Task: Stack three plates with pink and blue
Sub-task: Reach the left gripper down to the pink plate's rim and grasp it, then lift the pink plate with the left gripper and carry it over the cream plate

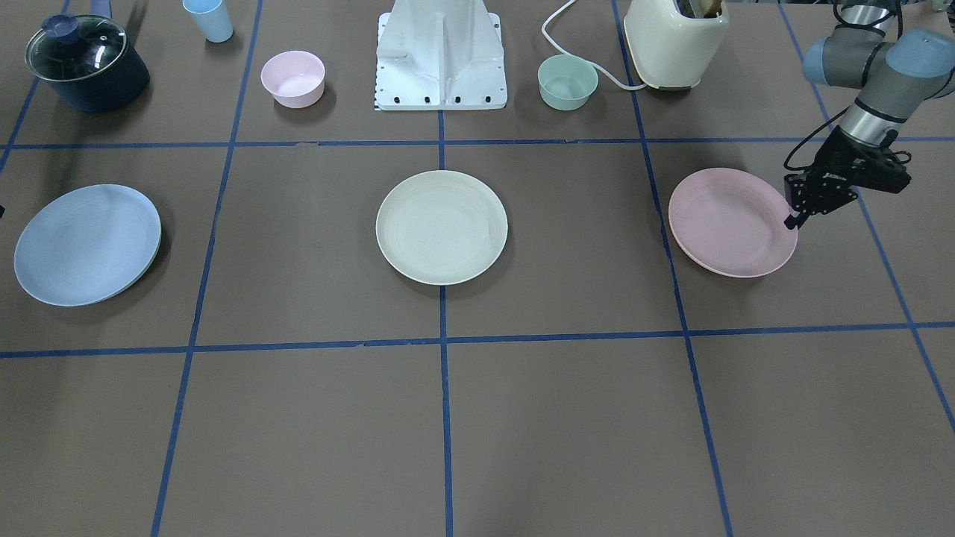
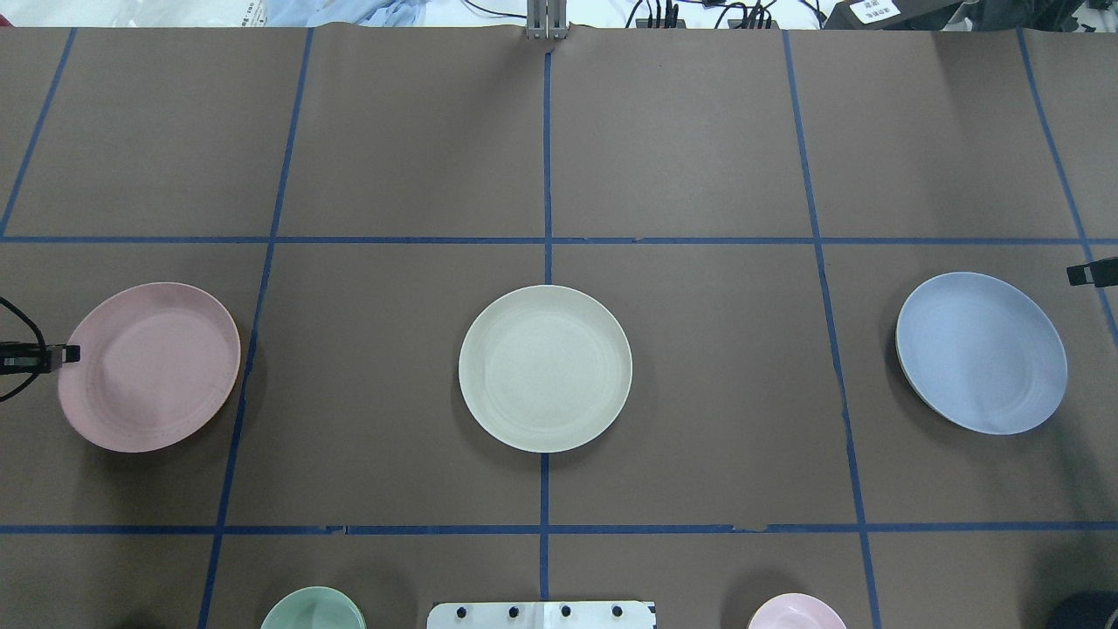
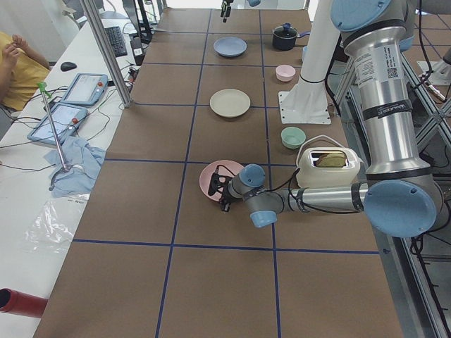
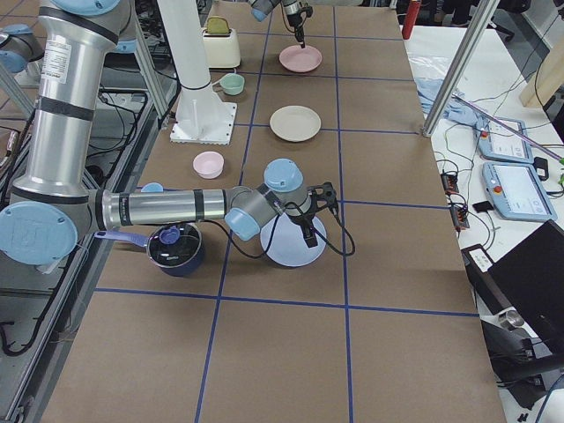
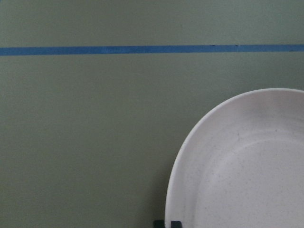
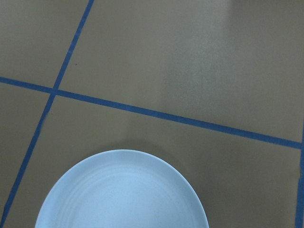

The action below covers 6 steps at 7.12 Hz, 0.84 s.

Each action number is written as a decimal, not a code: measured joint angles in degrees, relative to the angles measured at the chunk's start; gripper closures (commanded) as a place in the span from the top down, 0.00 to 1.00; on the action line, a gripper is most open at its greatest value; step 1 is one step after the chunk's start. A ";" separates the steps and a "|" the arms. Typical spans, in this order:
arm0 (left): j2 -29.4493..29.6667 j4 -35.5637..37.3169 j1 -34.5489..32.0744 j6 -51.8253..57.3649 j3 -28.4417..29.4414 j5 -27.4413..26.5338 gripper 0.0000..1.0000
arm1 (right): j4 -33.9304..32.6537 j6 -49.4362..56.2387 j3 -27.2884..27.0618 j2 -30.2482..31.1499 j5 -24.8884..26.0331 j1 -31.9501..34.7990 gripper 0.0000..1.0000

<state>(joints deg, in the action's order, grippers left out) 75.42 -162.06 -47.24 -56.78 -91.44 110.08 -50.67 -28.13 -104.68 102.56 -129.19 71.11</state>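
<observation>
Brown table (image 2: 699, 131) | blue tape grid (image 2: 681, 239) | pink plate (image 2: 148, 367) | tablets (image 4: 511, 189) alongside

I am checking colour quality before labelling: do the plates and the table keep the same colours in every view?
No. Left wrist view: a green cast, the table looks grey-green and the pink plate almost white. Overhead view: the same plate is clearly pink on a brown table. Right wrist view: the blue plate stays blue, while the table turns olive.
</observation>
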 measured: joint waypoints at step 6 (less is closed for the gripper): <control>14.63 34.84 1.97 -10.25 -20.72 0.23 0.00 | 0.22 -0.08 0.00 0.01 -0.16 -0.01 1.00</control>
<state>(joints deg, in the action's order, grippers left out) 90.05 -127.22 -45.27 -67.03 -112.16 110.31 -50.45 -28.20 -104.68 102.57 -129.35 71.10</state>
